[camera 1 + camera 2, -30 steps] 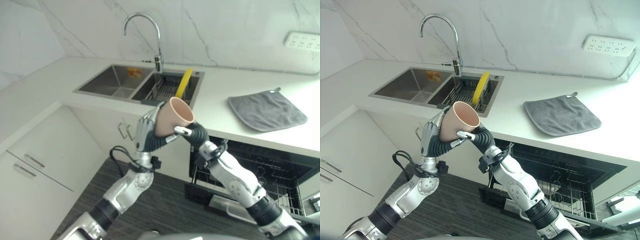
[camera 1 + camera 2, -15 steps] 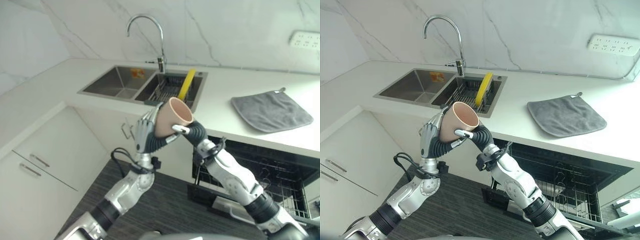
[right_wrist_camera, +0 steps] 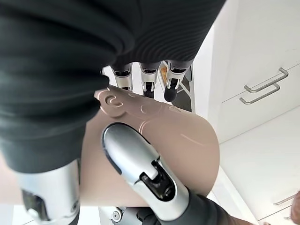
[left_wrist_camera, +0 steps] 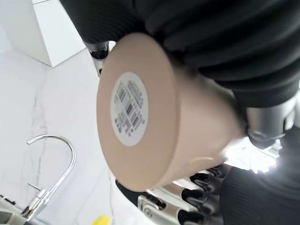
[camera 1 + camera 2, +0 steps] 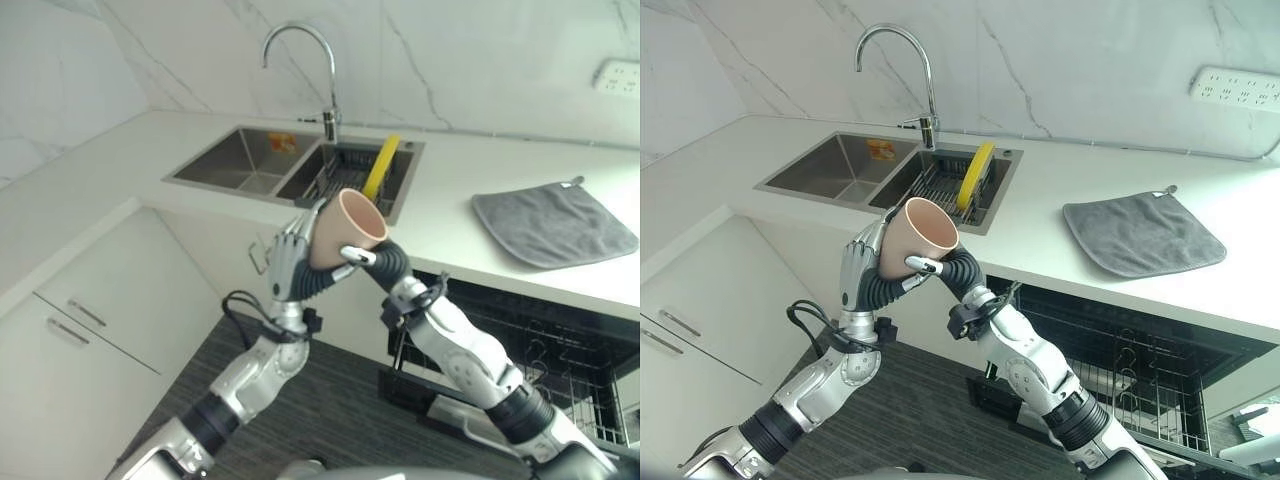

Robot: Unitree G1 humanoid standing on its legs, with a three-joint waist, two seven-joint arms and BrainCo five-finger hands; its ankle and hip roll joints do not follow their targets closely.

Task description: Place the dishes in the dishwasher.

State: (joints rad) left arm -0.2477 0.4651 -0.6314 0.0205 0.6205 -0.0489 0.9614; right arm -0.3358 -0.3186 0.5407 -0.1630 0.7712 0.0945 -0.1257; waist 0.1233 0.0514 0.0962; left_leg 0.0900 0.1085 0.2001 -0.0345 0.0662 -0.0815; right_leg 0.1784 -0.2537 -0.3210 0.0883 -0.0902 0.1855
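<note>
A beige cup is held up in the air in front of the counter edge, mouth tilted up and to the right. My left hand clasps its left side, fingers running up the wall. My right hand grips it from the right, thumb pressed on the cup and fingers spread wide. In the left wrist view the cup's base carries a white barcode sticker. The dishwasher stands open under the counter at the lower right, its wire rack showing.
A double sink with a tall faucet lies behind; its right basin holds a rack with an upright yellow plate. A grey cloth lies on the counter at right. White cabinets stand at left.
The camera has shifted a little, so the whole scene sits further right. Both hands and the cup keep the same pose.
</note>
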